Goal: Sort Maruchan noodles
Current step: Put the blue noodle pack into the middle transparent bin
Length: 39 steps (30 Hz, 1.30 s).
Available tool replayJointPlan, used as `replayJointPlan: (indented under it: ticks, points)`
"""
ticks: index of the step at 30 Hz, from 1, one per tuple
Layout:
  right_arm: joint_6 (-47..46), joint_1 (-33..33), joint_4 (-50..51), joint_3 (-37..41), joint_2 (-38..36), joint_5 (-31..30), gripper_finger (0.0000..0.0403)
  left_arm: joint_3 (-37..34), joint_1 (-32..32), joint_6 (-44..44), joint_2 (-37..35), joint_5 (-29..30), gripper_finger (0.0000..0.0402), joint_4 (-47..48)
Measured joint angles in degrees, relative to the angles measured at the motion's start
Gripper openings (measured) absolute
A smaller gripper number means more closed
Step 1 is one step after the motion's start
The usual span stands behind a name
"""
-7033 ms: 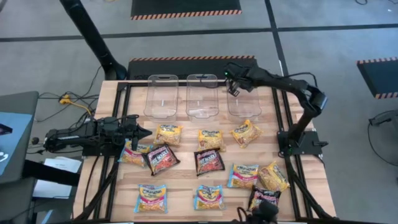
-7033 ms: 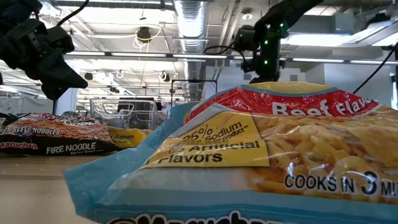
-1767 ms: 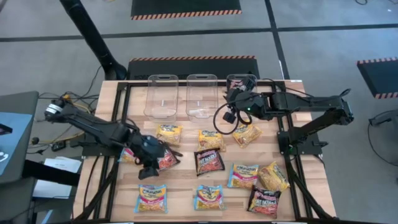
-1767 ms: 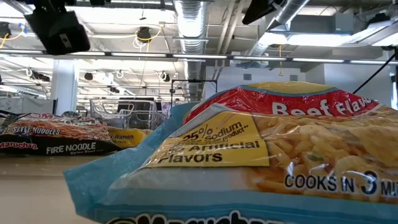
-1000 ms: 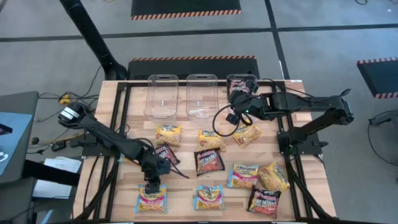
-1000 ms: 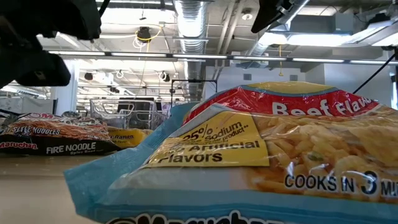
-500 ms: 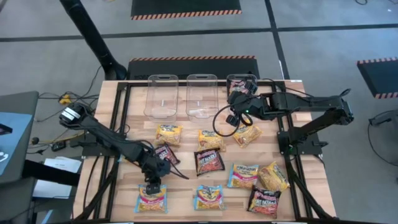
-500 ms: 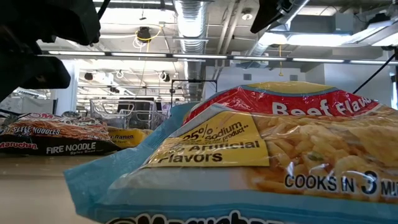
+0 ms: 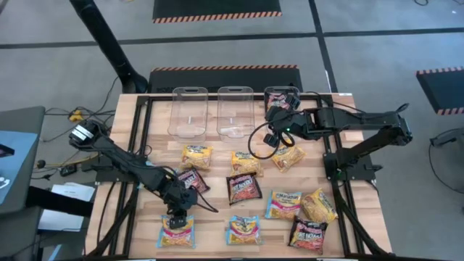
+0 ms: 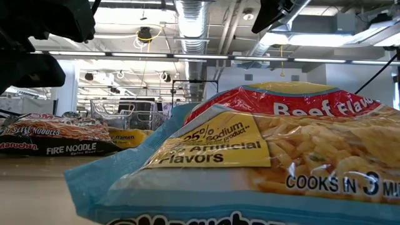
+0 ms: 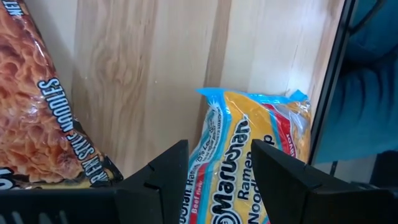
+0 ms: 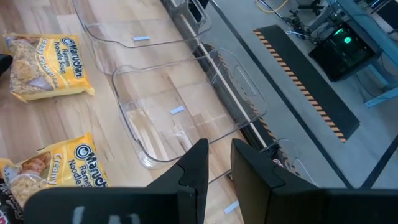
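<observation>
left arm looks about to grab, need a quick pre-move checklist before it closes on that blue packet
1. Left end effector open: ok, a gap shows between its fingers.
2. Lined up on the light blue packet: ok, the packet lies between the fingers in the left wrist view.
3. Black-red packet out of the grip: ok, it lies off to one side.
4. Fingers touching the packet: cannot tell.
5. Right end effector away from the pick: ok, it is by the clear bins.
</observation>
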State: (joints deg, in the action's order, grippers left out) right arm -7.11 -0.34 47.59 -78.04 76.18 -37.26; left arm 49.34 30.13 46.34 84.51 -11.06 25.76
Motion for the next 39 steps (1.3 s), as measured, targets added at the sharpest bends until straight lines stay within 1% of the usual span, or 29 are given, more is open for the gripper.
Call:
replayJointPlan:
  ticks: [11, 15, 17, 20, 25, 34, 37, 39]
  points:
    - [0.0, 0.0, 0.0, 0.0, 0.0, 0.0, 0.0094, 0.0, -0.13, 0.45, 0.09, 0.41, 0.0163, -0.04]
    - [0.02, 0.0, 0.0, 0.0, 0.0, 0.0, 0.0094, -0.07, -0.25, 0.32, 1.68, -0.15, 0.0163, -1.3]
    - [0.02, 0.0, 0.01, 0.01, 0.01, 0.0, 0.0094, 0.02, -0.39, 0.18, 3.05, -1.2, 0.0163, -4.38]
    - [0.01, 0.0, 0.05, 0.02, 0.01, 0.0, 0.0094, 0.02, -0.38, -0.01, 4.58, -1.71, 0.0163, -6.27]
    - [0.04, 0.0, 0.2, 0.07, 0.02, 0.02, 0.0094, -0.02, -0.37, -0.19, 7.33, -2.89, 0.0163, -6.04]
    - [0.04, -0.02, 0.2, 0.07, 0.02, 0.02, 0.0094, 0.0, 0.16, 0.66, 8.17, -3.7, 0.0163, -6.45]
    - [0.04, 0.04, 0.2, 0.07, 0.02, 0.02, 0.0094, 0.0, 0.35, 1.38, 8.17, -3.68, 0.0157, -6.49]
    - [0.03, 0.06, 0.25, 0.07, 0.02, 0.02, 0.0094, 0.0, 0.38, 1.39, 8.17, -3.68, 0.0145, -6.56]
